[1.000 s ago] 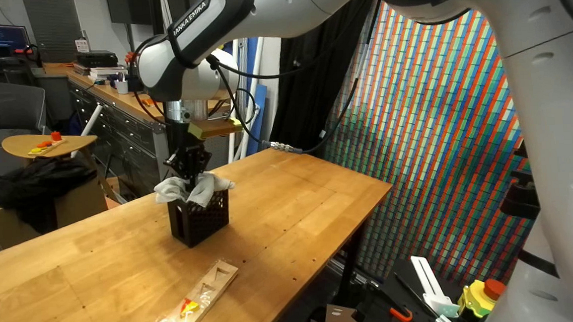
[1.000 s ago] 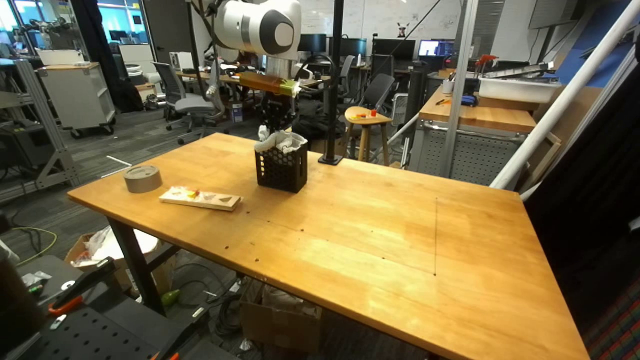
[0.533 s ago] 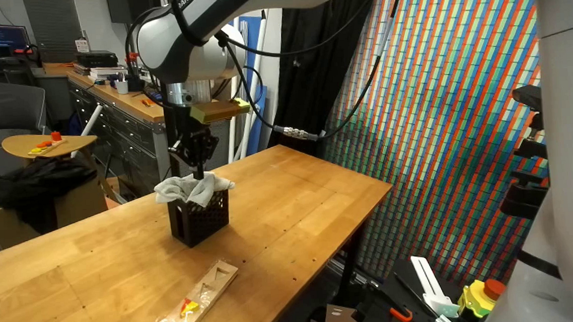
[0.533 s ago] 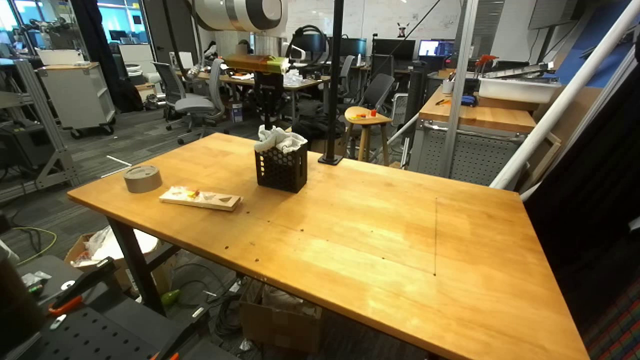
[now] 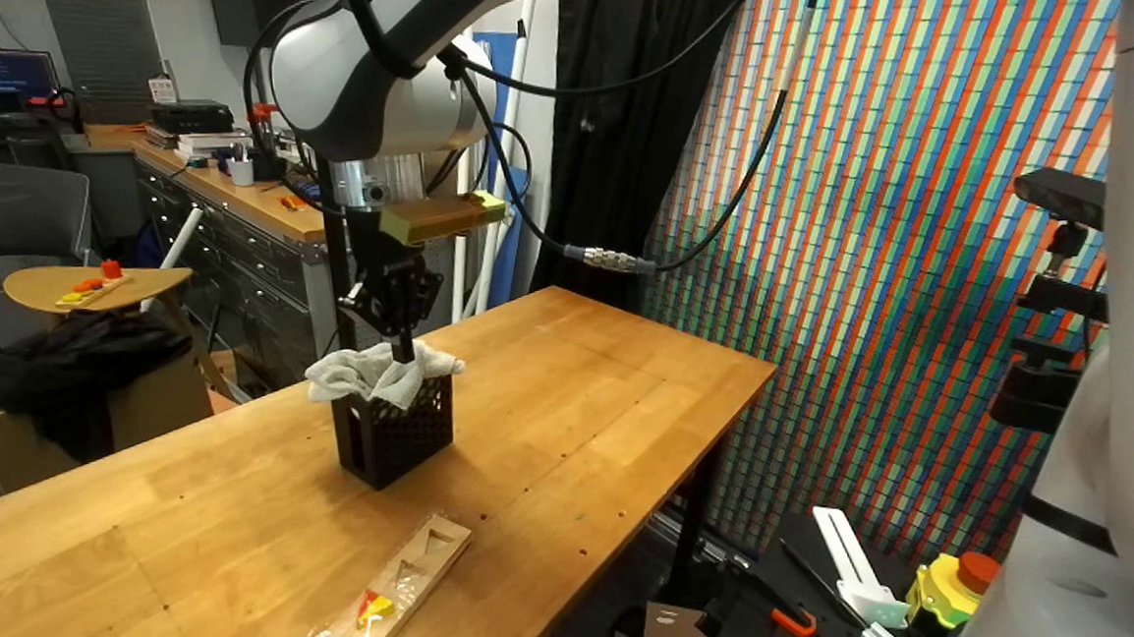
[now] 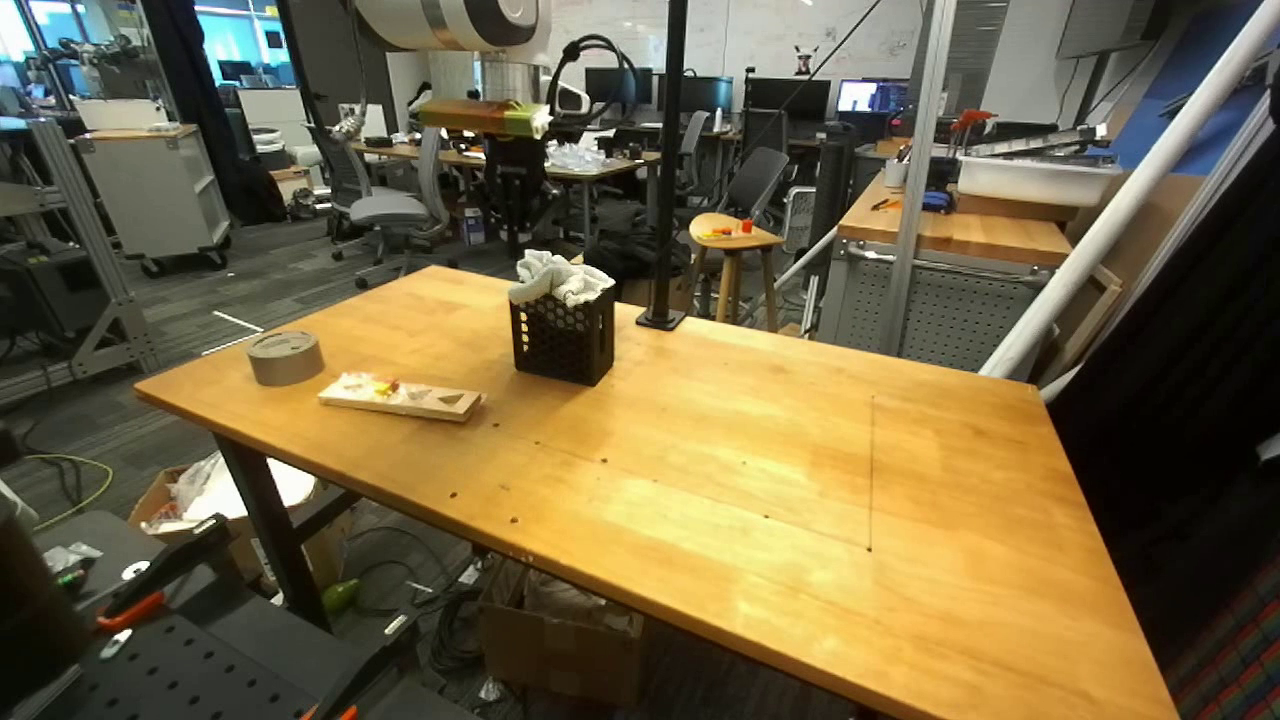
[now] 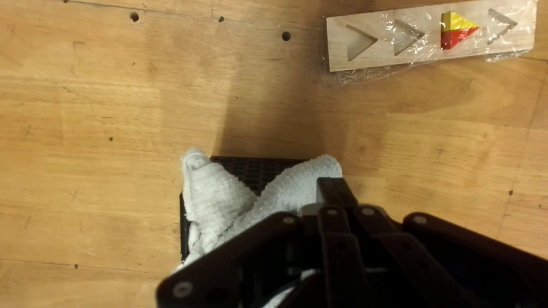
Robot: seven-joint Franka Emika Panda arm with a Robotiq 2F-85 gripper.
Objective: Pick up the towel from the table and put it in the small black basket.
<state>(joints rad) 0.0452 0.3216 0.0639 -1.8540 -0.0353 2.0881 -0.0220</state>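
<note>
The towel (image 7: 214,192) sits bunched in the top of the basket (image 5: 392,442), a good part of it heaped above the rim. It is off-white, greyer in the folds, with a rough nap that leaves its edges fuzzy in the wrist view. There it shows two lobes: a creased one with a blunt, folded tip, and a smoother, rounded one. The V between them lets the basket's black grid show. In an exterior view a rounded end pokes out past the rim, a pointed flap hangs down over the side, and another end juts out opposite. The basket, black and full of holes, stands upright on the table (image 6: 750,500).

The hand (image 7: 337,190) has its fingers together, pointing down, level with the rounded lobe in the wrist view and covering part of it. In an exterior view the tips are just beside the towel's raised end; whether they touch it, I cannot tell.

A wooden board (image 7: 383,32) with triangular slots lies on the table near the basket, and a roll of tape (image 6: 286,360) sits beyond it.
</note>
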